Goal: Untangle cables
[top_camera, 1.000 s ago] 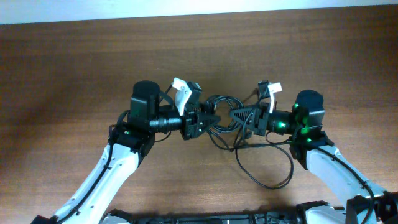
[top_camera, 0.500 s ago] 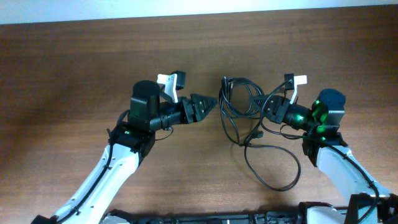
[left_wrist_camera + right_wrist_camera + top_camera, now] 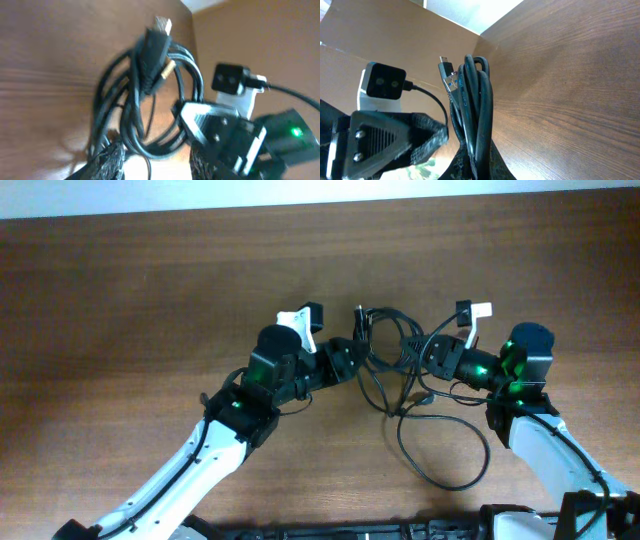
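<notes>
L fingers (image 3: 347, 362) moved back in to cables (image 3: 479, 110); R fingers (image 3: 432, 352) still clamped.

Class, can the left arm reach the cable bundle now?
Probably yes: the left end effector sits open right at the cables, nothing in the way; the right end effector grips their far side.

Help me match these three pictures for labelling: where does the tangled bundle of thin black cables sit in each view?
Overhead: the tangled bundle of thin black cables lies right of centre, in the upper half.
Left wrist: the bundle fills the centre-left.
Right wrist: the bundle rises from the bottom edge, near centre.
Shared landmark: the brown wooden table beneath it.
</notes>
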`<state>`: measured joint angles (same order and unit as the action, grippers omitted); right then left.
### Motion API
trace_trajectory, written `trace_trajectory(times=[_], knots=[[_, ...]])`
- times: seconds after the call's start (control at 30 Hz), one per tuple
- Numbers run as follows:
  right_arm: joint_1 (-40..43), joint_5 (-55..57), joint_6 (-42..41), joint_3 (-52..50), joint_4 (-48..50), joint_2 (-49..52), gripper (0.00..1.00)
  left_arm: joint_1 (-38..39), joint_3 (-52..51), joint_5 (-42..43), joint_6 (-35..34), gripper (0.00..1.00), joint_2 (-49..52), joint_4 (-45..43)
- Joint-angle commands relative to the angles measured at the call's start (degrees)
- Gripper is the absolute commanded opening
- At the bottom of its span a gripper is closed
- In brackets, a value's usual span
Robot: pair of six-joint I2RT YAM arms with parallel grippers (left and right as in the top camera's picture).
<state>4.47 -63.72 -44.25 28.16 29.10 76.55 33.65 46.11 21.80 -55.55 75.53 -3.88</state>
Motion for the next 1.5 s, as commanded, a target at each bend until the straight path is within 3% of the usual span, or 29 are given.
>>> trace_trajectory(times=[0.0, 0.2, 0.37, 0.57, 0.8, 0.93, 1.13, 1.47], knots=[[0.07, -1.46, 0.9, 0.24, 0.02, -0.33, 0.04, 0.35, 0.46, -6.25, -0.37, 0.41, -0.02, -0.09], [0.04, -2.78, 0.92, 0.24, 0.02, -0.33, 0.04, 0.35, 0.46, -6.25, -0.85, 0.36, 2.47, -0.46], [0.04, -2.78, 0.92, 0.24, 0.02, -0.33, 0.04, 1.4, 0.46, -5.16, -0.81, 0.33, 4.02, -6.12], [0.04, -3.82, 0.92, 0.24, 0.02, -0.33, 0.04, 1.53, 0.46, -5.09, -0.85, 0.16, 5.6, -6.43], [0.04, -3.82, 0.92, 0.24, 0.0, -0.33, 0.04, 2.25, 0.46, -5.18, -0.83, 0.21, 7.23, -8.13], [0.04, -3.8, 0.94, 0.24, 0.02, -0.33, 0.04, 2.25, 0.46, -5.16, -0.83, 0.0, 7.39, -8.92], [0.07, -3.76, 2.12, 0.24, -0.2, -0.33, 0.04, 1.84, 0.46, -4.28, -0.83, 0.0, 7.19, -15.45], [0.07, 2.89, 6.21, 0.24, -8.13, -0.28, 0.04, -13.6, 0.46, 12.92, -5.53, 0.0, 2.75, -19.06]])
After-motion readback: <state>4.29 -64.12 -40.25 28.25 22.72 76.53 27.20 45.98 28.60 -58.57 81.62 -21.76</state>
